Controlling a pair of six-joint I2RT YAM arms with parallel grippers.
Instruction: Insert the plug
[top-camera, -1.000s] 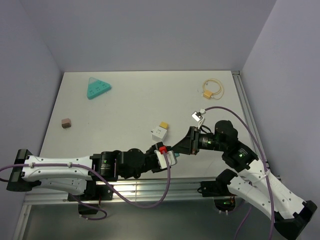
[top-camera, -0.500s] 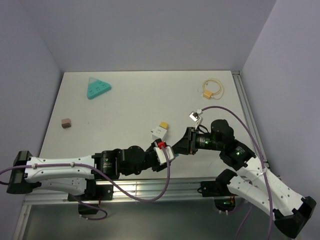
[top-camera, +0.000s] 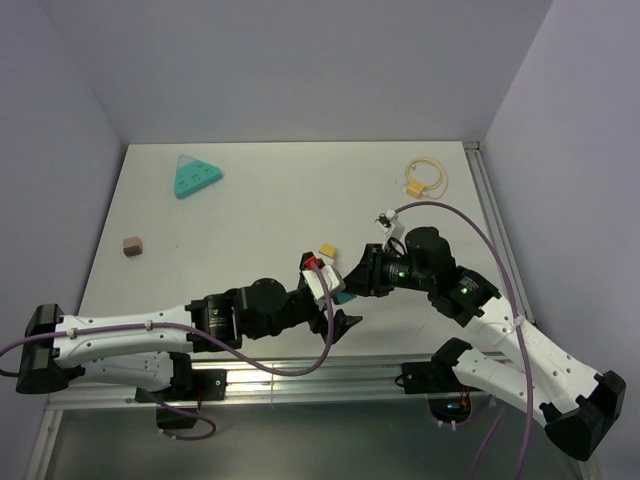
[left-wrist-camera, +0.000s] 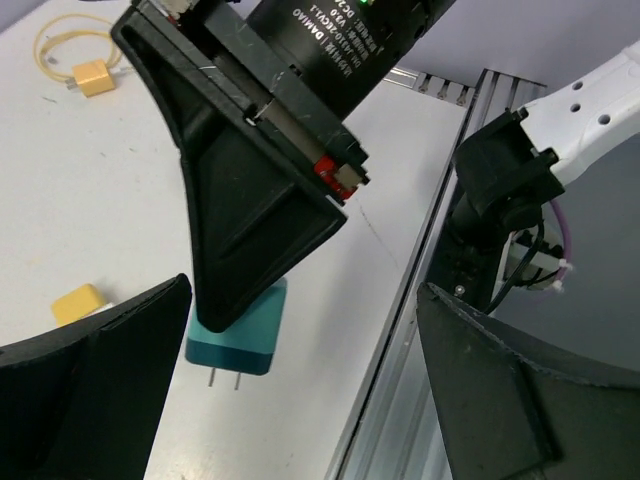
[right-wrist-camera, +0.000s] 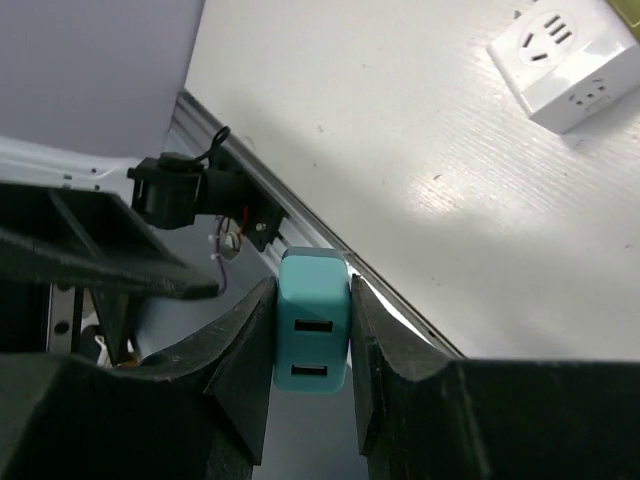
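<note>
A teal plug (right-wrist-camera: 313, 320) with two USB ports sits clamped between the fingers of my right gripper (right-wrist-camera: 313, 345), which is shut on it. In the left wrist view the plug (left-wrist-camera: 240, 335) hangs above the table near its front edge, its two metal prongs pointing down, with the right gripper's fingers (left-wrist-camera: 250, 230) gripping its top. My left gripper (left-wrist-camera: 300, 400) stands wide open around the plug without touching it. From above, the plug (top-camera: 343, 296) shows between the two arms. A white socket block (right-wrist-camera: 565, 65) lies on the table.
A yellow block (top-camera: 327, 250) lies by the socket. A teal triangular power strip (top-camera: 196, 177) lies at the back left, a brown cube (top-camera: 130, 245) at the left, a looped yellow cable (top-camera: 425, 175) at the back right. The table's metal front rail (left-wrist-camera: 400, 330) runs in front of the plug.
My left gripper has opened wide and let go of the plug. The right gripper, still shut on the plug, has shifted left and toward the back.
</note>
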